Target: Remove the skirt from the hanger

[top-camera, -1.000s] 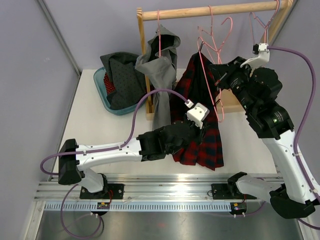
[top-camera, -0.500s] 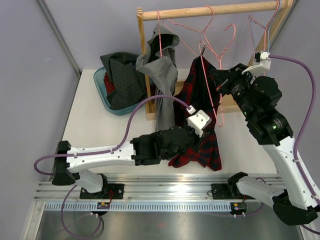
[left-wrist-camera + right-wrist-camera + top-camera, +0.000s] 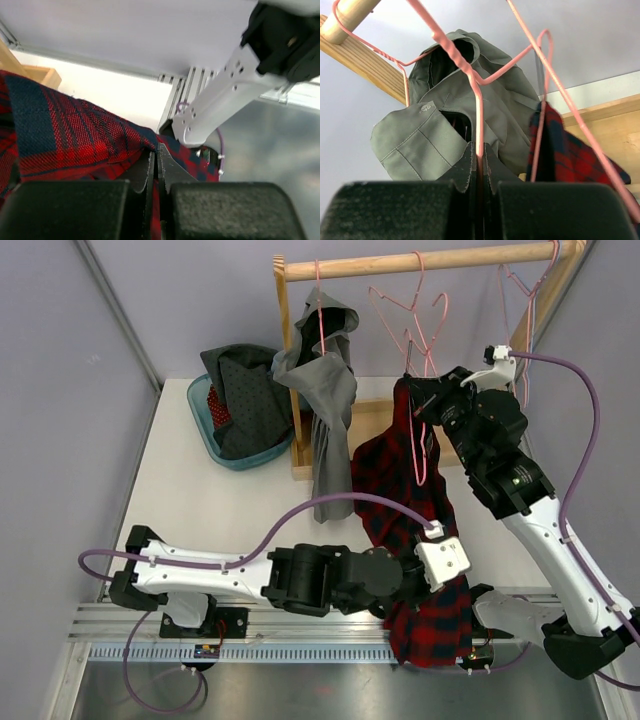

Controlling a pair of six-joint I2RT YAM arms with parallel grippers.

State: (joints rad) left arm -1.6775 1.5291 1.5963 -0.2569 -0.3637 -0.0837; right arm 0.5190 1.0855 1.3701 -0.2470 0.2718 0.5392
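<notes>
The white tabletop (image 3: 200,510) is carrying everything here, with the wooden rack (image 3: 430,260) standing at its far side, rail across the top. The tartan skirt (image 3: 385,465) is stretching in a long diagonal: its upper end is sitting up by the rack right of centre, and its lower end is spilling over the near edge of the tabletop, right across the metal rail there. Left of it, a grey garment (image 3: 325,390) is dangling from the rack on its own pink wire, and further left a teal tub (image 3: 200,405) is holding a dark dotted garment (image 3: 245,390).

Now the arms. The left gripper (image 3: 157,155) is reaching low across the near edge, and its jaws are pinching tight on a fold of the skirt's (image 3: 65,135) red and navy cloth. The right gripper (image 3: 479,155) is up high by the rack, jaws clamping narrow around the thin pink wire of the hanger (image 3: 479,100). The skirt (image 3: 570,150) is hanging just right of that wire, its top edge touching the hanger, so it is not off yet.
</notes>
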